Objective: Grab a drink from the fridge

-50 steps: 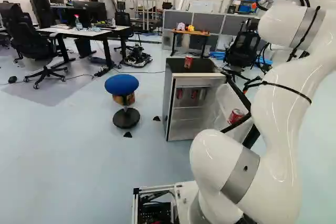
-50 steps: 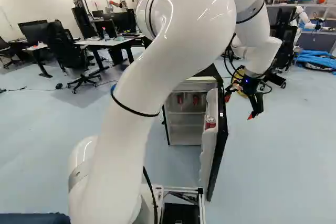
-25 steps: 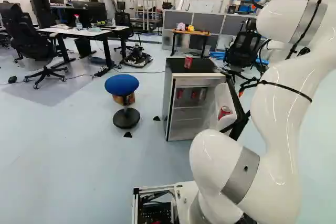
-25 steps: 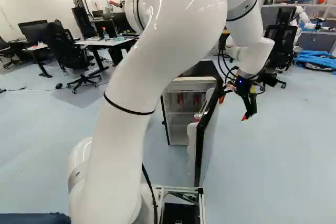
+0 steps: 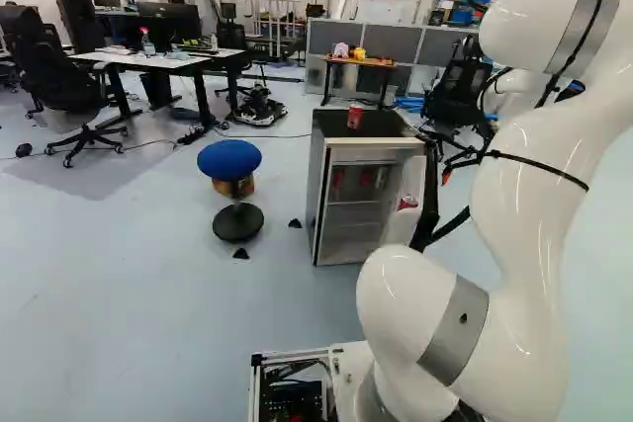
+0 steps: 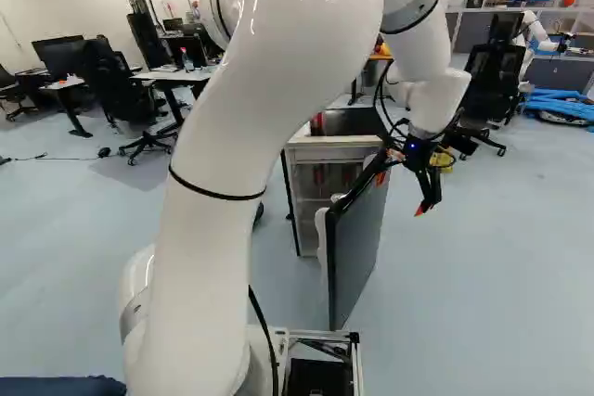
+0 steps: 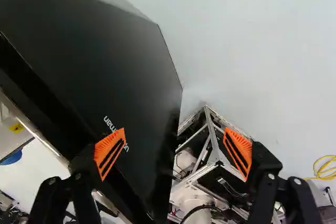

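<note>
In the right base view my gripper (image 6: 401, 194) stands open at the outer side of the fridge door (image 6: 357, 243), by its upper edge. In the wrist view the gripper (image 7: 174, 153) has one orange pad (image 7: 110, 153) over the dark door (image 7: 100, 61) and the other over the floor side, with nothing gripped; contact is unclear. The small fridge (image 5: 321, 195) is partly open. A red can (image 5: 355, 117) stands on its top, another can (image 5: 407, 203) sits in the door's inner shelf, and red cans (image 5: 337, 180) show dimly inside.
A blue stool (image 5: 229, 159) stands beside the fridge. Behind are desks (image 5: 163, 60), office chairs (image 5: 457, 86) and an orange-topped table (image 5: 371, 61). The base's metal frame (image 7: 215, 145) shows beyond the door. Another robot (image 6: 534, 30) stands far back.
The fridge door has swung partway toward the fridge body, its can moving with it. My arm and open gripper have moved leftward in the right base view alongside it. The base has stayed put.
</note>
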